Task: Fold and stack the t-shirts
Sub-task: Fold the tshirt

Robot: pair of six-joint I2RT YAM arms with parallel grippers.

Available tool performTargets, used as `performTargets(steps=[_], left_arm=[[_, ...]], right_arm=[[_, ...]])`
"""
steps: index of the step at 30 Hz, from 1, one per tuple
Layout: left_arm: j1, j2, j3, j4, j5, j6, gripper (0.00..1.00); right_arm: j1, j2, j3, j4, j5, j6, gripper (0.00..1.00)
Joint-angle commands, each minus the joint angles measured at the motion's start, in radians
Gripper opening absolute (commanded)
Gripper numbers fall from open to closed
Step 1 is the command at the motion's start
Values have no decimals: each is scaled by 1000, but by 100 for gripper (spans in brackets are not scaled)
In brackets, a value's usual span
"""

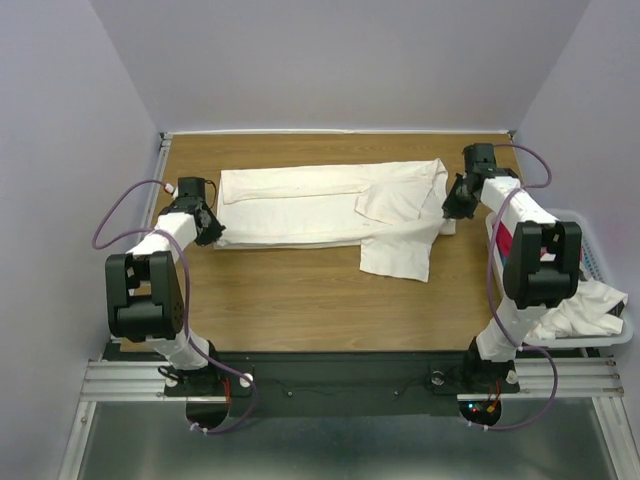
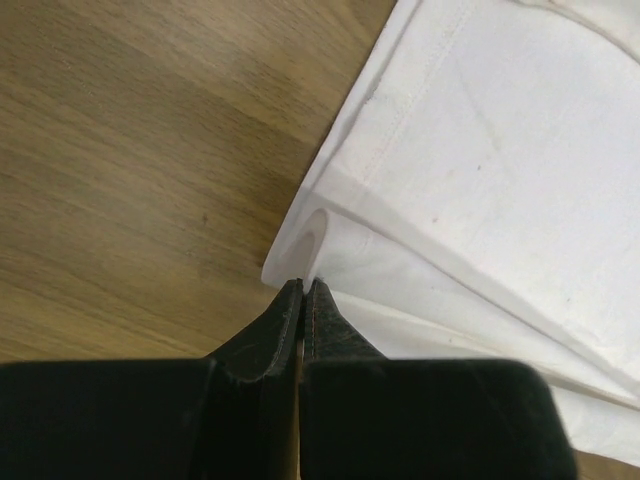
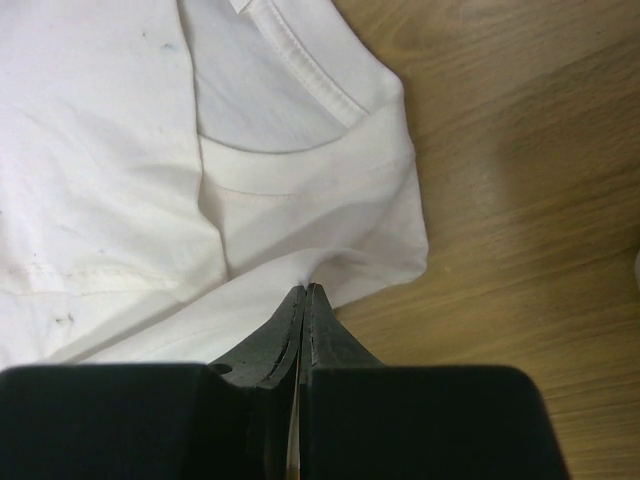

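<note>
At the lower right of the top view, a white slatted basket (image 1: 592,262) sits beside the right arm, off the tabletop (image 1: 300,300) edge. A crumpled white t-shirt (image 1: 585,308) spills over its near rim. A magenta-red t-shirt (image 1: 504,243) shows just behind, mostly hidden by the arm.

Mid-frame, the off-white t-shirt (image 1: 320,205) lies flat and folded lengthwise, stretched left to right across the tabletop. One flap juts toward the bottom of the frame at centre right.

The left hand (image 1: 208,228) is at the shirt's left end, near corner. Left wrist view: left hand (image 2: 303,290) fingers are pressed together, with the folded corner of the off-white t-shirt (image 2: 480,150) pinched at the tips. Layered hem edges run to the lower right, bare tabletop (image 2: 130,150) on the left.

The right hand (image 1: 450,207) is at the shirt's right end. Right wrist view: right hand (image 3: 305,292) fingers are closed tight and the off-white t-shirt (image 3: 120,150) puckers into the tips, just below the collar (image 3: 300,60). Small dark specks on the cloth. Tabletop (image 3: 520,150) on the right.
</note>
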Motion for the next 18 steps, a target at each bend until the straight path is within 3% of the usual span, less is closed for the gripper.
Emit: performTargets(steps=[1,18], left_arm=[[9,26,43,29,3,18,0],[10,100,80,82,-13,13,0]], right_arm=[[-2,24,62,6,1,-14,1],[-2,124,155,8,0,-12,1]])
